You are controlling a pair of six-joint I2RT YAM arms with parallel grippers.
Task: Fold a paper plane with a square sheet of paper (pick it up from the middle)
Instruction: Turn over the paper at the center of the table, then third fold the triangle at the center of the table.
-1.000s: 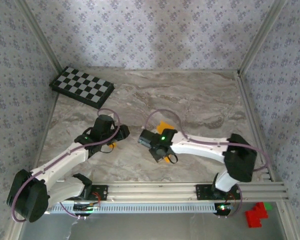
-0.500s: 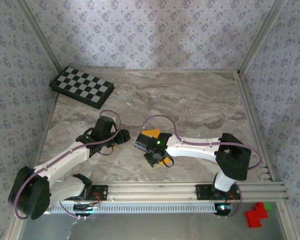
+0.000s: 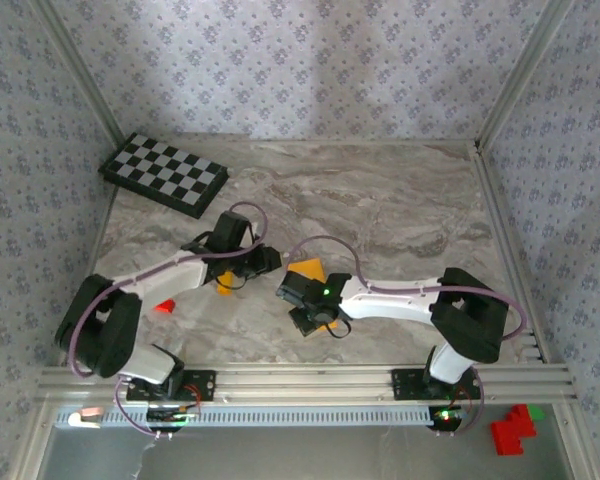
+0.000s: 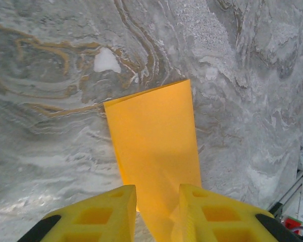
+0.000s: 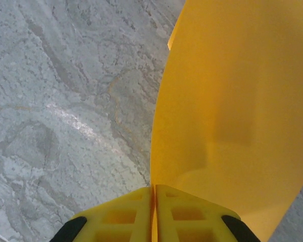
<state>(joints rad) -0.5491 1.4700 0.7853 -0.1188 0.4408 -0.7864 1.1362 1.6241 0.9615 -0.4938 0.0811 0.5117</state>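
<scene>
Thin orange-yellow sheet of paper (image 3: 305, 270): lay mid-table between the arms, largely hidden from above, cut off at the wrist views' edges.
Right gripper (image 5: 154, 194): pinched tight on its edge.
Left gripper (image 4: 157, 194): jaws parted, straddled its near end; contact unclear.
Grey marble table (image 3: 400, 200): lay bare beyond.

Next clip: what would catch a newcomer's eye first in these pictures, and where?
The bright orange-yellow square sheet of paper, already folded narrower, is at the middle of the grey marble table, where both arms meet over it. The right gripper has its yellow fingers pinched shut on the paper's edge, while the left gripper has the folded strip between its parted fingers. The black-and-white checkered board lies at the far left corner.
</scene>
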